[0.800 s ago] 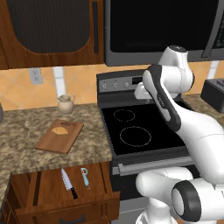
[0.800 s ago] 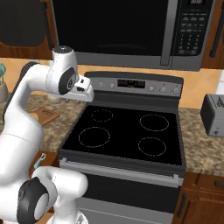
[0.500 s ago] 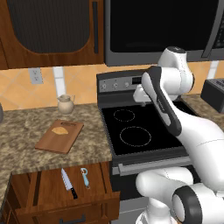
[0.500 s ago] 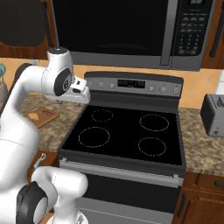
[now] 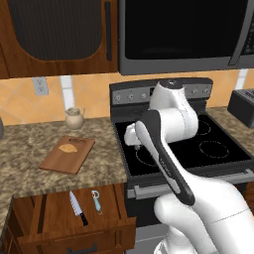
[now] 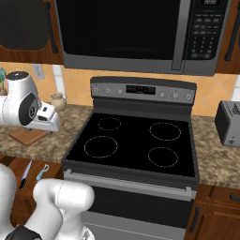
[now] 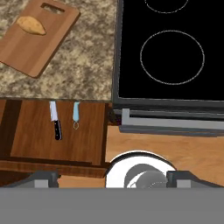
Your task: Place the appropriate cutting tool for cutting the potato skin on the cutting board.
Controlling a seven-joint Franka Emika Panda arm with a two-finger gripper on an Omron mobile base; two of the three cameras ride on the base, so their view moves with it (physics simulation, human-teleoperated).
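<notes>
No legible labels, peeler (image 7: 76, 114) beside knife (image 7: 55, 120)

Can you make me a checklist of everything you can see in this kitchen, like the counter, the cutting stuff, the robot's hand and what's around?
Surface: speckled granite counter left of the black stove.
Job's things: peeler with pale blue handle lies in the open wooden drawer; cutting board on the counter; potato on the board.
Clutter: black-handled knife in the drawer, beside the peeler and apart from it; small jug at the back of the counter; toaster right of the stove.
Hand: hand open, high above the drawer, holding nothing.
Cables: nothing seen.
Surroundings: microwave over the stove, dark wooden cabinets, wall outlet.
</notes>
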